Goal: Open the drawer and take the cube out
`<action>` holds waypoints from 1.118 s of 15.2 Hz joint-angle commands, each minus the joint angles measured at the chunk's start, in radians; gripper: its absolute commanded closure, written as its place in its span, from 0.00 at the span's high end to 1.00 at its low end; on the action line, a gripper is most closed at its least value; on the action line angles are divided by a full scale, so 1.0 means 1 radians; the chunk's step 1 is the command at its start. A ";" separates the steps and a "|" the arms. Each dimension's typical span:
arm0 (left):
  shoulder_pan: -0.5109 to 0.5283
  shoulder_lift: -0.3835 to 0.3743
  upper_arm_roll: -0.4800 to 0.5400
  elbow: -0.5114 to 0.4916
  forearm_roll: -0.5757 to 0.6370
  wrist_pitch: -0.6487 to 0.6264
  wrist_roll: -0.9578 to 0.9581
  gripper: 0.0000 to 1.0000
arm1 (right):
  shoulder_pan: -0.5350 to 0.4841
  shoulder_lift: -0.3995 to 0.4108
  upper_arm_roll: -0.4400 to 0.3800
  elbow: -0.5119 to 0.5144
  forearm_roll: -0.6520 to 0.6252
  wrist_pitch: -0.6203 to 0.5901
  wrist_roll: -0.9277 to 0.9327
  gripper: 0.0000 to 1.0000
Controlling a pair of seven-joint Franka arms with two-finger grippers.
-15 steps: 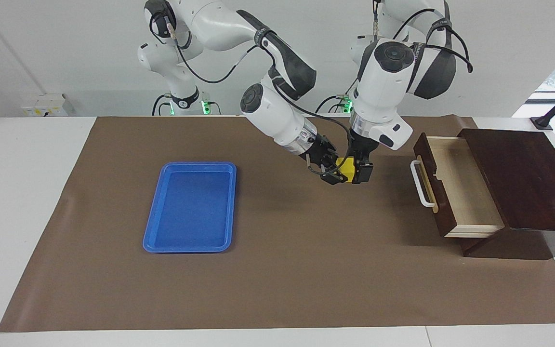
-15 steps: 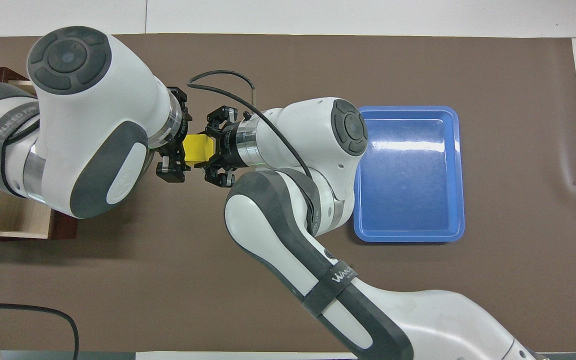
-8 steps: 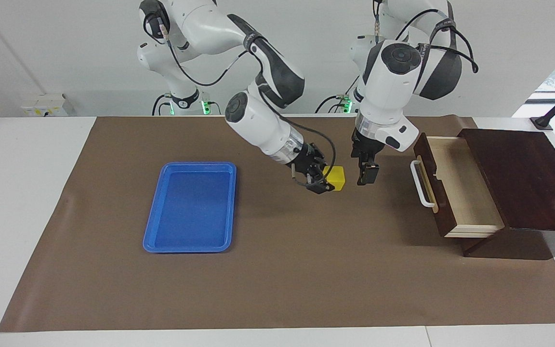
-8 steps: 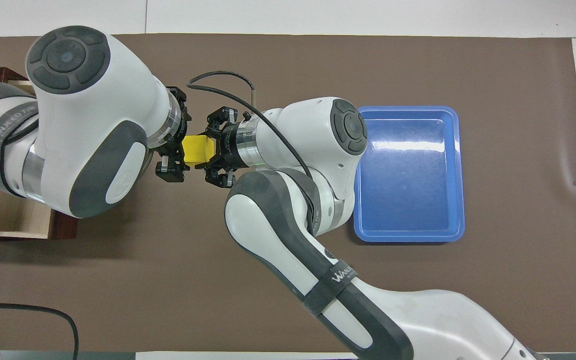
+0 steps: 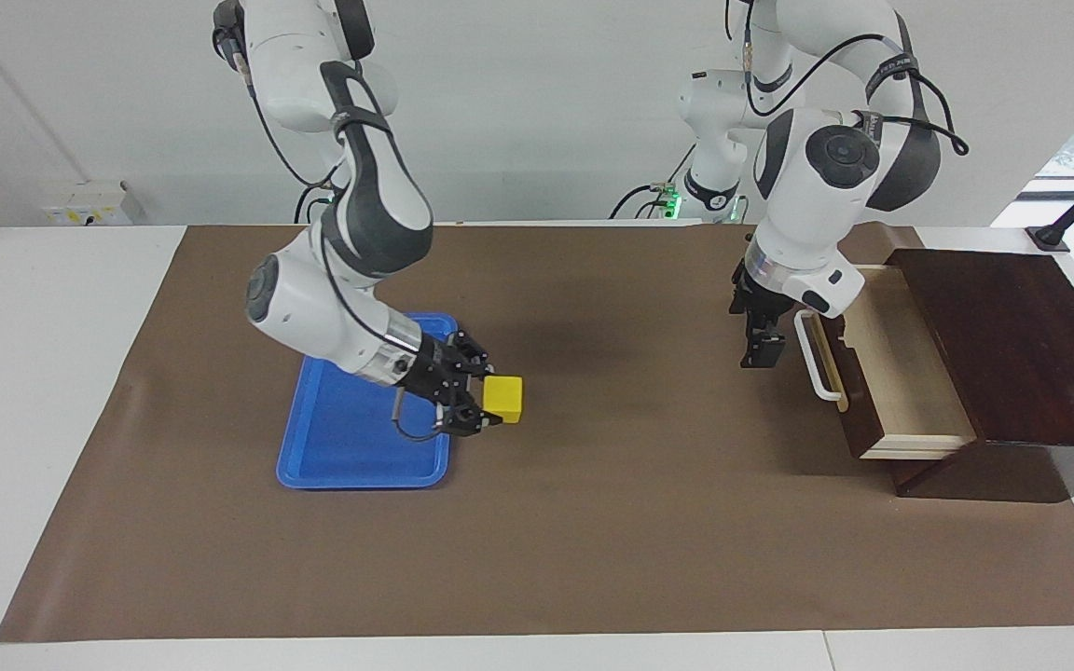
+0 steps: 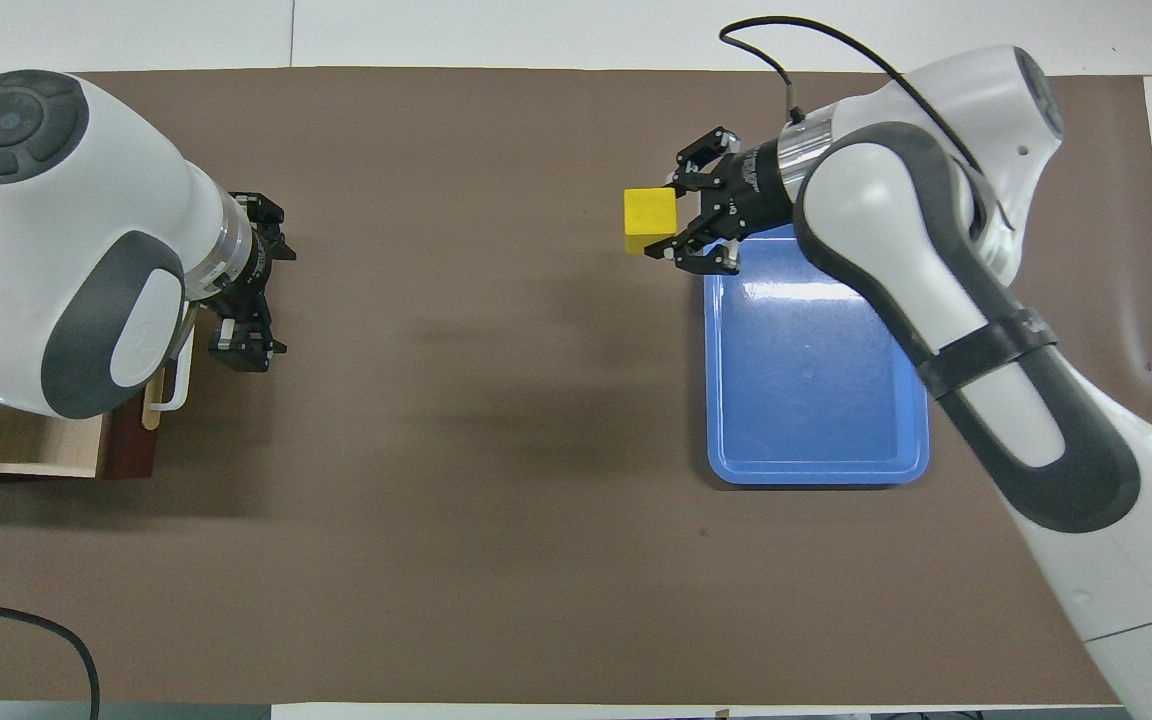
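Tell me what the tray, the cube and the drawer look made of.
Blue tray: likely plastic, glossy, with light glare on its floor in the overhead view.
Yellow cube: uniform matte colour, no grain; plastic or foam, can't tell.
Drawer: wood, dark stained front, pale unfinished-looking inside, white handle of unclear material.

The drawer (image 5: 882,373) is wood, dark and a bit shiny outside, pale and bare inside. The blue tray (image 6: 816,455) looks like smooth, shiny plastic. The cube (image 5: 503,398) is smooth and dull. A dull brown mat (image 5: 593,540) covers the table
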State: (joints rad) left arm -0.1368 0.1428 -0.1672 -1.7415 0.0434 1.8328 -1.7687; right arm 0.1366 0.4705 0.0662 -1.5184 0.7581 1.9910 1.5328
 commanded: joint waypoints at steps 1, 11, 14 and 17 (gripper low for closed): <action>0.064 -0.060 -0.003 -0.091 -0.003 0.046 0.090 1.00 | -0.096 -0.058 0.017 -0.098 -0.011 -0.058 -0.117 0.00; 0.259 -0.146 -0.003 -0.315 -0.003 0.273 0.367 1.00 | -0.254 -0.185 0.000 -0.477 -0.011 -0.015 -0.621 0.00; 0.292 -0.146 -0.003 -0.319 -0.003 0.278 0.409 1.00 | -0.256 -0.188 0.000 -0.525 -0.010 0.041 -0.635 0.00; 0.328 -0.143 -0.001 -0.309 0.000 0.279 0.462 1.00 | -0.268 -0.170 0.000 -0.528 0.029 0.072 -0.655 0.00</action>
State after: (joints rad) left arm 0.1304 0.0266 -0.1703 -2.0160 0.0288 2.0839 -1.3868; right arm -0.1130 0.3199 0.0553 -2.0165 0.7619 2.0333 0.9069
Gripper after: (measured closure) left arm 0.000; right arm 0.436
